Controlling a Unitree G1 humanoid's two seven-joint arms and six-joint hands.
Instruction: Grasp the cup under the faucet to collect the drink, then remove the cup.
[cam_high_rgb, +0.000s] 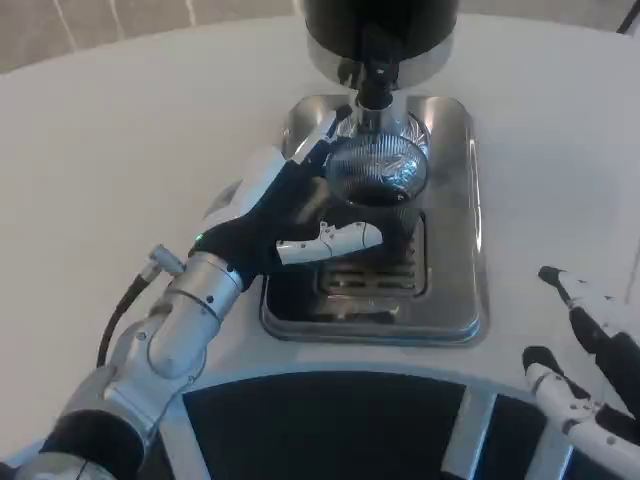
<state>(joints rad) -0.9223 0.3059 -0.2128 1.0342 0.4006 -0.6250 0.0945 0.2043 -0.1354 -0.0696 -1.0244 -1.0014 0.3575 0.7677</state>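
You have open white table (110, 170) on the left and far side; the steel drip tray (455, 250) sits centre, its near rim close to the table's dark front edge. One cup (378, 172), one faucet (375, 85), one tray. The cup stands on the tray directly under the faucet and holds dark liquid. Your left hand (290, 215) is open at the cup's side, not yet grasping it. Your right hand (585, 370) hangs at the lower right with fingers spread, holding nothing, well apart from the tray.

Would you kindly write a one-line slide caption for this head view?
Left hand reaches for the cup under the faucet above the metal drip tray; right hand waits open.
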